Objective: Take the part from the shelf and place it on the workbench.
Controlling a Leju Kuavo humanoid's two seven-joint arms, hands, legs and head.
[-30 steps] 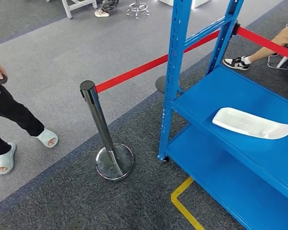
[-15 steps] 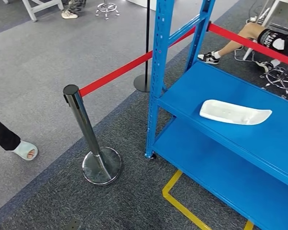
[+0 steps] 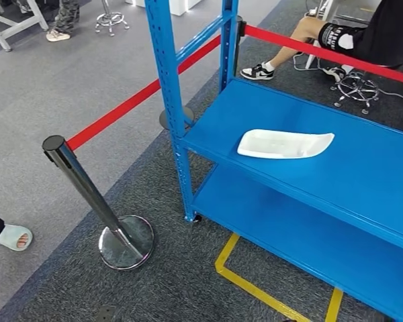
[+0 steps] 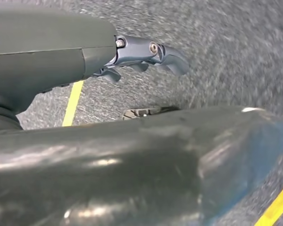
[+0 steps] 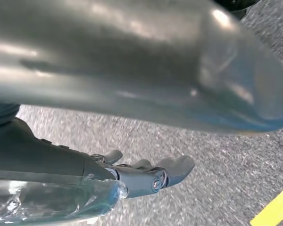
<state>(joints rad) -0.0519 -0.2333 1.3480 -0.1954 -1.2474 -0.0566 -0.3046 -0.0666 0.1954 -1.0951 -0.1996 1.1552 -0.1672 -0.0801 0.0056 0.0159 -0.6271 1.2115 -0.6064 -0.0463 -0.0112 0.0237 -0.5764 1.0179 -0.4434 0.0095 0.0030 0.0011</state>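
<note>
The part (image 3: pixel 285 143) lies flat on the blue shelf (image 3: pixel 371 161), near its front edge. It looks like a thin, stiff white moulding, probably light and smooth, so you risk it sliding. Take it across the narrow width near the middle. Your left hand (image 4: pixel 147 54) and right hand (image 5: pixel 147 174) hang with fingers loosely apart, holding nothing.

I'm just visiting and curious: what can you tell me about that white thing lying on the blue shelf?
The white part is a long, shallow, tray-like piece with a raised rim, squared at one end and tapering to a point at the other. It looks like smooth, moulded plastic. It lies flat on the upper board of the blue shelf, near the front edge, not far from the corner post. Nothing else touches it.
</note>
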